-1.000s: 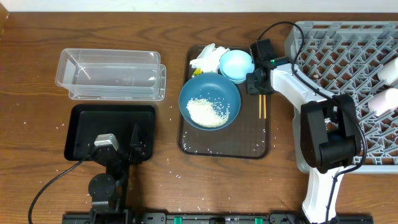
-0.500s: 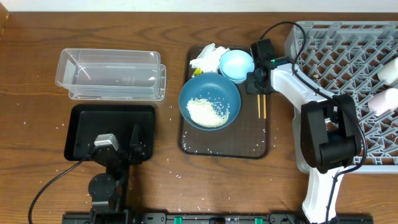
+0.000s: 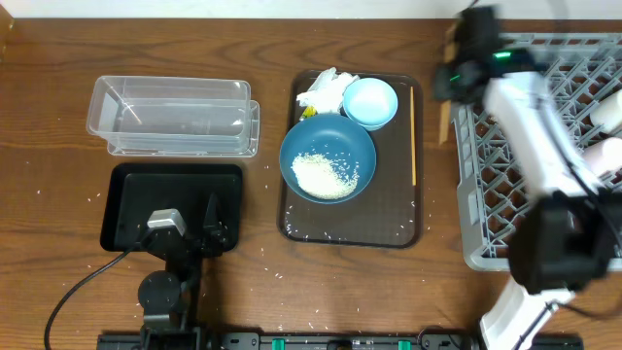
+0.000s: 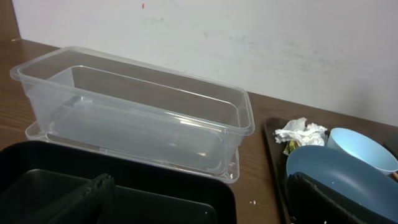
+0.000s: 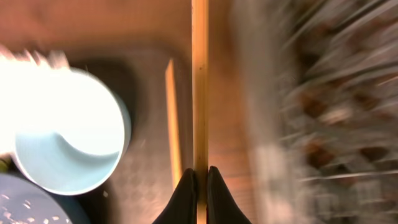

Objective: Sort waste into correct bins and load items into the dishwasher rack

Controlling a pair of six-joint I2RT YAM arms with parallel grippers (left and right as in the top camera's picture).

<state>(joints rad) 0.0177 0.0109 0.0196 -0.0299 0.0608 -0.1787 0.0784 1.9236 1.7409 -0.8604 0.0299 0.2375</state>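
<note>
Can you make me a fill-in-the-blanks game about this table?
The right gripper is shut on one ____.
The rice lies in the dark-blue ____.
The left gripper hangs open over a tray coloured ____.
Missing words: chopstick, bowl, black.

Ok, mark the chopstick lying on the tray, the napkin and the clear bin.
chopstick (image 3: 412,136), overhead view, middle of its shaft.
napkin (image 3: 326,87), overhead view, crumpled middle.
clear bin (image 3: 175,122), overhead view, bare floor.
</note>
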